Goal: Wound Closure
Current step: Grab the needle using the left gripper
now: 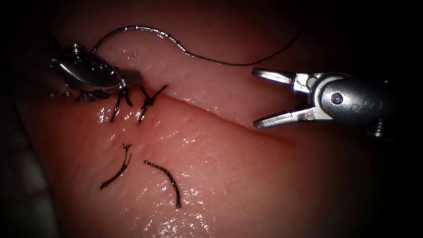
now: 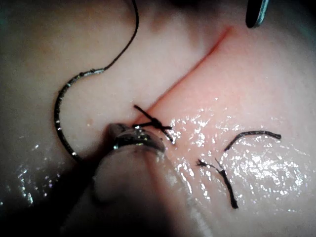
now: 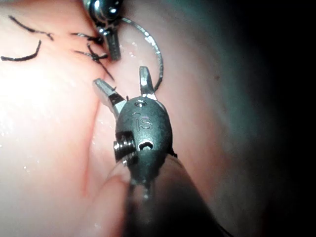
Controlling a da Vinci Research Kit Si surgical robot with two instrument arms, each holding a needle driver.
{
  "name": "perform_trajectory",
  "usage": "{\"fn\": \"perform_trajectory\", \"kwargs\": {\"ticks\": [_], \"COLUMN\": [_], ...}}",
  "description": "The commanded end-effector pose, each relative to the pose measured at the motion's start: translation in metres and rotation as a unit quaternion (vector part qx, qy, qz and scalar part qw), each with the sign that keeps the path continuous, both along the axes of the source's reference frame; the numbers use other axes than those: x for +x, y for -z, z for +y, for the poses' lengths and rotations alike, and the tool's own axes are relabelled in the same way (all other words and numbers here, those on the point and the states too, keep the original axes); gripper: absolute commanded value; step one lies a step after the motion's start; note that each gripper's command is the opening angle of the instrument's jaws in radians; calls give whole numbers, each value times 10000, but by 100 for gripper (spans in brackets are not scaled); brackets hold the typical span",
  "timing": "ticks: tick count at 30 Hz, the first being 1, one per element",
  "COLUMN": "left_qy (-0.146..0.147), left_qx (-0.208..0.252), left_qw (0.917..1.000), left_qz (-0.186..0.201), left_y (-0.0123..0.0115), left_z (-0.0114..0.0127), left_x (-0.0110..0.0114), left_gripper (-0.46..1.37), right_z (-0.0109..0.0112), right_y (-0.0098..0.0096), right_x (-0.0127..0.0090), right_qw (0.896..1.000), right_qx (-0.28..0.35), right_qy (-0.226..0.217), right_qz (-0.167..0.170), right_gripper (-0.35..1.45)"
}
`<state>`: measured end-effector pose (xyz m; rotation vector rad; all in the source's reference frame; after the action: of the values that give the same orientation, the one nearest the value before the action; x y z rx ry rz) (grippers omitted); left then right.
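The cut [image 1: 211, 112] runs across the tissue [image 1: 229, 185], with two dark knotted stitches [image 1: 147, 102] at its left end. My left tool [image 1: 134, 78] rests over the leftmost stitch with its jaws shut; I cannot tell whether they grip anything. The curved needle [image 1: 136, 27] lies on the tissue beyond the cut. One end slips out of sight under the left tool, and the other trails thread [image 1: 246, 64] to the right. The right tool [image 1: 255, 98] hovers open over the cut's right part, holding nothing. The left wrist view shows the needle [image 2: 59, 111] beside the left jaws [image 2: 140, 138].
Two cut ends of thread [image 1: 118, 172] [image 1: 169, 180] lie loose on the wet tissue in front of the stitches. The right wrist view has the open right jaws [image 3: 123, 81] just short of the left tool [image 3: 112, 44] and the needle [image 3: 157, 54].
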<state>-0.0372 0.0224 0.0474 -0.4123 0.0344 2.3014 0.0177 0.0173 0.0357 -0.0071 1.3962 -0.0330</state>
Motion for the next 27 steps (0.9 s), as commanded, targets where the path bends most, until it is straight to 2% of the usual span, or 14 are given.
{"fn": "perform_trajectory", "kwargs": {"ticks": [1,14,17,18,20,23,24,27], "left_qy": [-9,109,48,-42,-82,-167,-207,-196], "left_qx": [37,-51,-98,-104,-93,-71,-71,-77], "left_qw": [10000,9998,9998,9997,9997,9994,9993,9995], "left_qz": [-30,-172,-190,-200,-230,-286,-317,-216], "left_y": [1,29,35,39,41,45,46,49], "left_z": [1,22,27,31,34,40,45,52], "left_x": [0,0,-1,0,0,3,5,8], "left_gripper": [-35,-35,-34,-19,-7,25,43,61], "right_z": [0,0,0,0,0,0,0,0], "right_y": [0,1,1,1,1,1,1,1], "right_x": [0,-2,-2,-2,-3,-3,-3,-3], "right_qw": [10000,10000,10000,10000,10000,10000,10000,10000], "right_qx": [4,9,9,9,9,10,10,10], "right_qy": [23,30,30,30,31,31,31,31], "right_qz": [0,5,5,5,5,4,4,4], "right_gripper": [108,108,108,108,108,108,108,108]}}
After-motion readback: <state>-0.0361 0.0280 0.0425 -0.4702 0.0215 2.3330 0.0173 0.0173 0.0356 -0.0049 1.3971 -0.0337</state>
